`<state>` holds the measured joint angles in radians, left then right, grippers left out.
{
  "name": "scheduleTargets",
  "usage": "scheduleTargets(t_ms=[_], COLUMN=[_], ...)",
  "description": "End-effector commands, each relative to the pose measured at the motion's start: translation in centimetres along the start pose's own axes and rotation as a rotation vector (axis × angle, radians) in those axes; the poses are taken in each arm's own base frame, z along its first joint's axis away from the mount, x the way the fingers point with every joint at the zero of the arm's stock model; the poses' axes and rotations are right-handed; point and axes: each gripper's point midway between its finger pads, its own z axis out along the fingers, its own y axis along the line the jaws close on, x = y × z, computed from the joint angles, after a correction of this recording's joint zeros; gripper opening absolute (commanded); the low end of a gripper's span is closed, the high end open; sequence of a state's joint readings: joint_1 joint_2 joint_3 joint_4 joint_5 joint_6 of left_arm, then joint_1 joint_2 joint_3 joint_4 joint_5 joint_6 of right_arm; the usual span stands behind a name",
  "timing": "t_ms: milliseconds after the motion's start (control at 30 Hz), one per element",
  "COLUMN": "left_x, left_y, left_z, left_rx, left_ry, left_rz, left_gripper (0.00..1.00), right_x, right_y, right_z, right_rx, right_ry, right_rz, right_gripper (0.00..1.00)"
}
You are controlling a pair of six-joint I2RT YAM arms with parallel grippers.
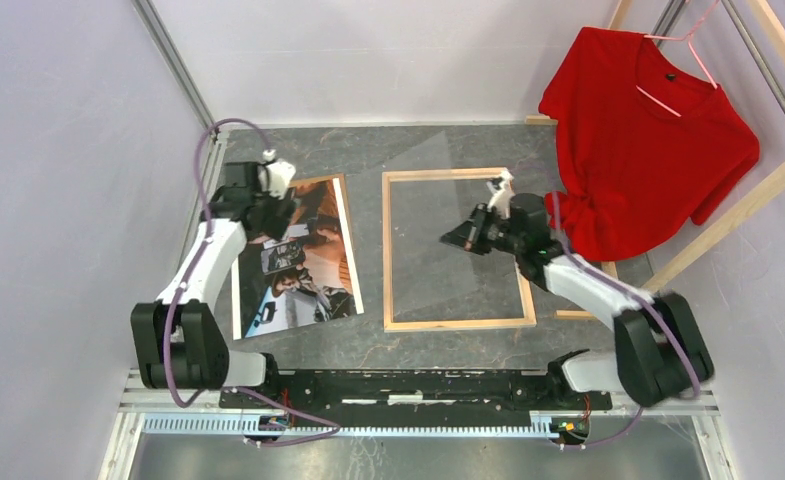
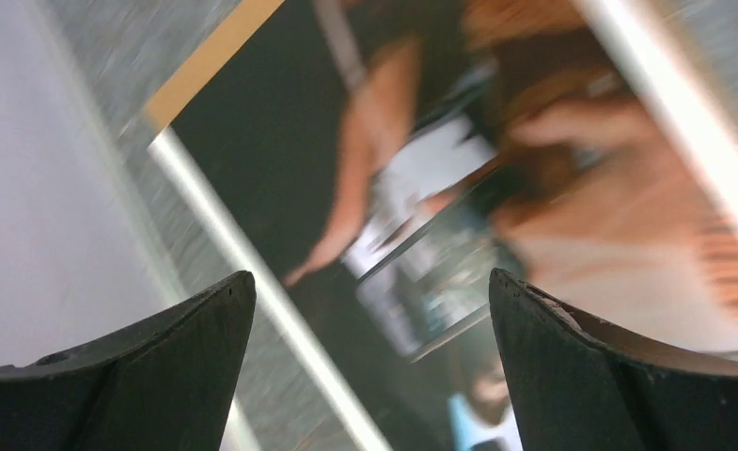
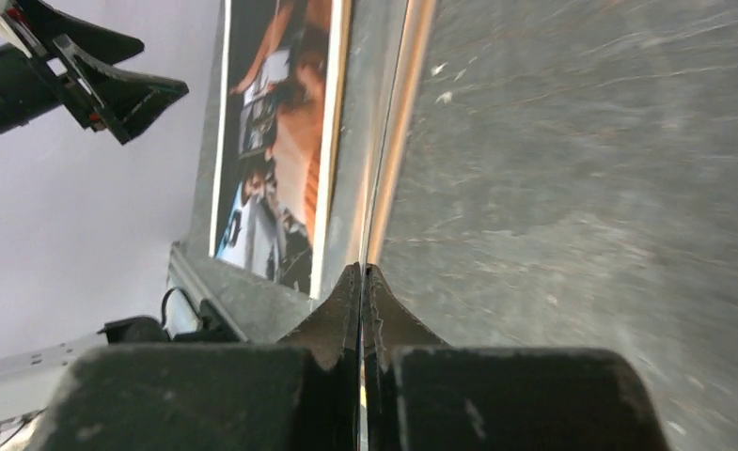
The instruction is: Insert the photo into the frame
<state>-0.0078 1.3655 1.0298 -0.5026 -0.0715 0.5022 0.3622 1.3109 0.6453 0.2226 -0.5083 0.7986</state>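
Left wrist: photo (image 2: 290, 141) beneath left gripper (image 2: 369, 275)

Reaches the white and black left arm (image 1: 203, 265) forward from its black base at the near edge, bent at the elbow. Holds the black two-finger left gripper (image 2: 369, 291) pointing down, with both jaws spread wide apart. Stretches the white and black right arm (image 1: 588, 285) forward and in toward the middle. Points the black two-finger right gripper (image 3: 362, 272) low and off to the left, with both jaws pressed tight together and the tips touching.
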Motion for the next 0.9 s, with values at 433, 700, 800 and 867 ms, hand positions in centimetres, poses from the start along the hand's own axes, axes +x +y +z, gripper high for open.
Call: scheduleTargets(t_ms=[433, 700, 800, 867], left_x=[-9.7, -3.8, -1.2, 0.6], left_y=[-21.2, -18.8, -17.3, -15.8], left_z=[7.5, 8.6, 8.8, 9.1], left_rx=[0.266, 0.121, 0.054, 0.017], left_ry=[-0.088, 0.001, 0.048, 0.094], left_rz=[0.16, 0.325, 0.399, 0.423], left_gripper=[0.98, 0.98, 0.98, 0.98], right_x=[-3.4, -3.4, -3.0, -2.7], right_y=[-3.8, -3.6, -3.6, -3.5], right_z=[-10.0, -9.7, -9.4, -9.2], right_rx=[0.288, 0.279, 0.262, 0.245], right_ry=[-0.154, -0.119, -0.112, -0.107], right_rz=[-0.096, -0.088, -0.073, -0.061], right_gripper=[0.0, 0.0, 0.0, 0.0])
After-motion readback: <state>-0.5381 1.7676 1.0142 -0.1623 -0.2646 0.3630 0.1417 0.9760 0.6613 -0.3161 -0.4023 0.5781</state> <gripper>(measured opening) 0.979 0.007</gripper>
